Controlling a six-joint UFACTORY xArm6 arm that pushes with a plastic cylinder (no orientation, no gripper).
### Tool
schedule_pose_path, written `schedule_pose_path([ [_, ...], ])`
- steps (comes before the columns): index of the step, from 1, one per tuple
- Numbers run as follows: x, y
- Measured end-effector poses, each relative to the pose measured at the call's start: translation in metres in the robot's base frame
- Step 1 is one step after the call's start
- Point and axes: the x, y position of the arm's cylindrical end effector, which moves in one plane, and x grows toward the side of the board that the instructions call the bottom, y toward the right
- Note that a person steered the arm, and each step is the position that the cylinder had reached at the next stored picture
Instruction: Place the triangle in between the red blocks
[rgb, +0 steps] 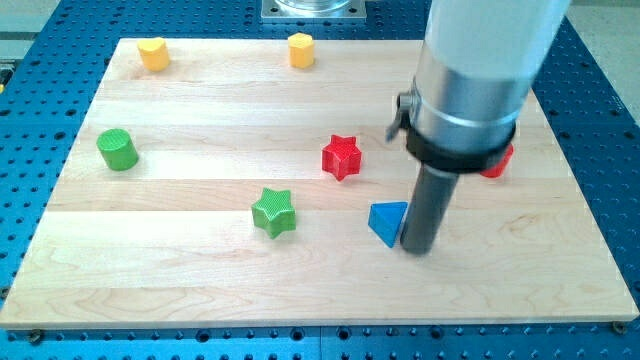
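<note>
- The wooden board (200, 290) lies on a blue perforated table (40, 100) and carries all the blocks.
- The arm (480, 60) enters from the view's top right. It carries no pincer, so there is no opening to report; it ends in a dark rod.
- The tip (417, 250) rests on the board, touching or just beside the right-hand face of the blue triangle (387, 221), which is the landmark for all positions below.
- The blue triangle sits right of the board's centre, toward the view's bottom.
- The green star (273, 211) lies to the left of the triangle, apart from it.
- The red star (341, 156) lies above and slightly left of the triangle, near it.
- The second red block (497, 163) lies above and right of the triangle, largely hidden behind the arm; its shape cannot be determined.
- The green cylinder (117, 150) lies far left of the triangle.
- The yellow hexagonal block (301, 49) lies far above the triangle.
- The second yellow block (152, 53) lies far above and left; its shape is unclear.
</note>
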Motion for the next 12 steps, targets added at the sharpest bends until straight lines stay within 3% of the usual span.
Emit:
schedule_pose_path([
  [1, 0.006, -0.04],
  [5, -0.116, -0.009],
  [6, -0.089, -0.012],
  [7, -0.091, -0.012],
  [8, -0.128, -0.012],
  [9, -0.137, -0.011],
  [12, -0.06, 0.003],
])
